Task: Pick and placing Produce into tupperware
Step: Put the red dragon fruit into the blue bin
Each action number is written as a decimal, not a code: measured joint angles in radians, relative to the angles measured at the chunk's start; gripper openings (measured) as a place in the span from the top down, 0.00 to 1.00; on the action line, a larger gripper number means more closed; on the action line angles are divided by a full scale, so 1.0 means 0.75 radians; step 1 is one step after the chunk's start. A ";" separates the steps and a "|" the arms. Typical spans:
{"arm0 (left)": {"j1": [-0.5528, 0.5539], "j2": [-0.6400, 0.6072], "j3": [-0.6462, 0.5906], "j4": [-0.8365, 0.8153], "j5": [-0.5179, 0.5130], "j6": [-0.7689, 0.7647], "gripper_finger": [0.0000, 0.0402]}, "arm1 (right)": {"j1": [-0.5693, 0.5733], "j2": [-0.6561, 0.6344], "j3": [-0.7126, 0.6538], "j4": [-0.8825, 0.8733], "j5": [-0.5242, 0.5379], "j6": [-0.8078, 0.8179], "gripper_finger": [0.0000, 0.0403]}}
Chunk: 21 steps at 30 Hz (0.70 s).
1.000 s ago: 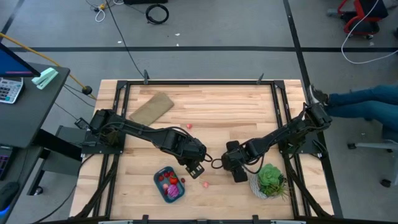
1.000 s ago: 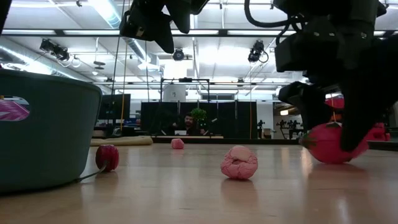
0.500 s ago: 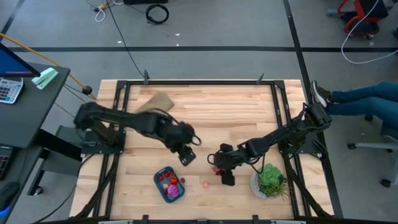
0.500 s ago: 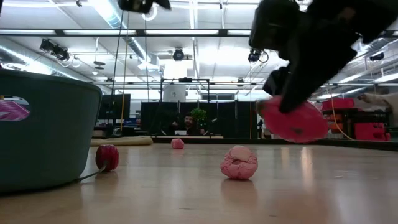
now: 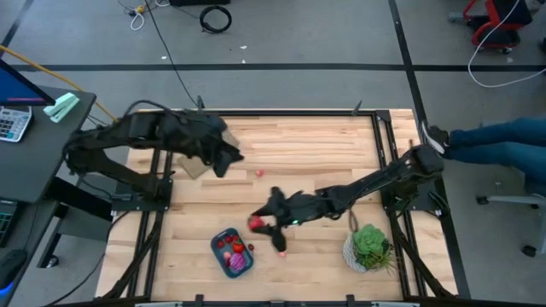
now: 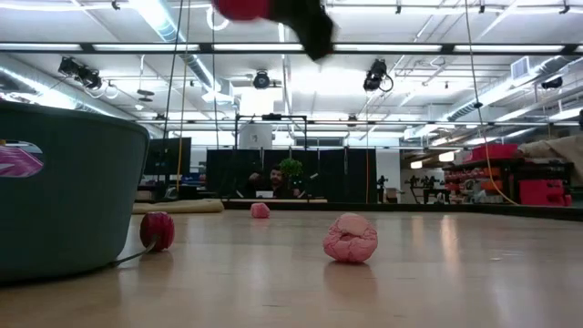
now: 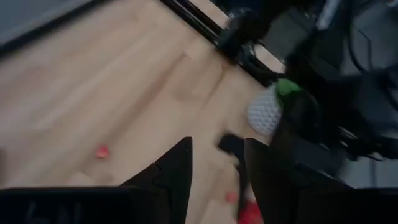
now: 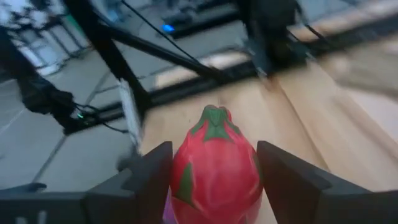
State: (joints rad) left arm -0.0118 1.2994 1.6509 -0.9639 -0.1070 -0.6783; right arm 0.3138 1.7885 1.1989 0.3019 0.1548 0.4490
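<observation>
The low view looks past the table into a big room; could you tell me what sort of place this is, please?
Probably a robotics lab or workshop: an open hall with exposed ceiling ducts and strip lights, a person seated at a far desk, and red equipment along the wall.

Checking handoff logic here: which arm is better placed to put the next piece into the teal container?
The right. Its gripper already holds a red-and-green fruit beside the teal container, while the left gripper is empty, far back by the tan piece.
</observation>
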 joint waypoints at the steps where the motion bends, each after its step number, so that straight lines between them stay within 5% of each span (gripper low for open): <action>1: 0.014 -0.016 0.000 -0.007 -0.009 0.015 0.62 | 0.001 0.057 0.080 -0.018 -0.010 -0.025 0.43; 12: 0.110 -0.084 -0.001 -0.107 -0.018 0.094 0.67 | 0.010 0.684 0.962 -0.574 -0.076 -0.112 0.43; 21: 0.107 -0.081 -0.001 -0.255 -0.017 0.111 0.69 | 0.023 0.852 1.098 -0.790 -0.086 -0.044 0.43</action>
State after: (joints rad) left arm 0.0681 1.2385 1.6498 -1.1551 -0.1196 -0.5951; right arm 0.3309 2.4272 2.0224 -0.2906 0.0904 0.4158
